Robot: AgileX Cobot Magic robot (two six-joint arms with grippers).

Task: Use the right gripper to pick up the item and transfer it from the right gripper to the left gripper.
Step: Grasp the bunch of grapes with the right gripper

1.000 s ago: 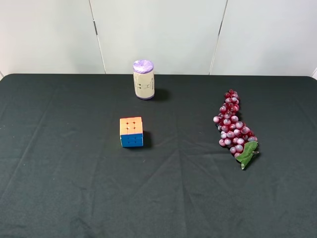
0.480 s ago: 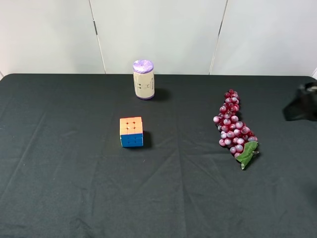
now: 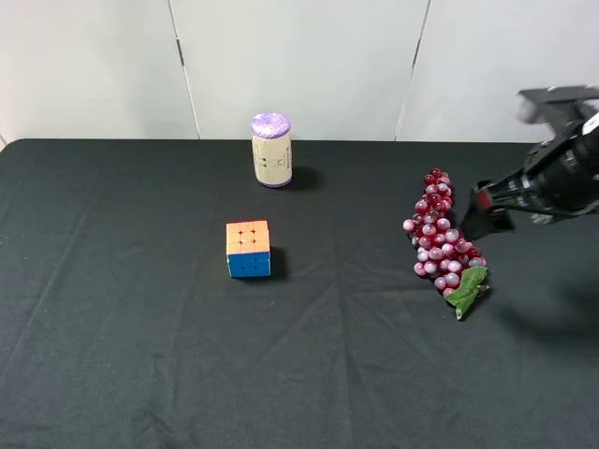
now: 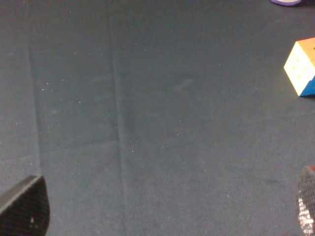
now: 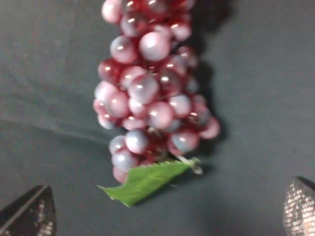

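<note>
At right side of surface [image 3: 140, 355], grapes [image 3: 438, 234]: lying flat, leaf [image 3: 468, 290] toward front edge.
Right end effector [image 3: 487, 213]: wide, empty, near grapes.
Left end effector [image 4: 165, 206]: wide, empty.
Handling: we judge light, lumpy, slick; grip mid-bunch.

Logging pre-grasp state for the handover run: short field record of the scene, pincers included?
item: grape bunch lying on the black cloth, right side, green leaf at its near end
right pincer: open, empty, hovering at the bunch's right side, not touching
left pincer: open, empty, over bare cloth
others: puzzle cube centre-left; cream cylinder upright behind it, purple lid on
handover: not begun
</note>
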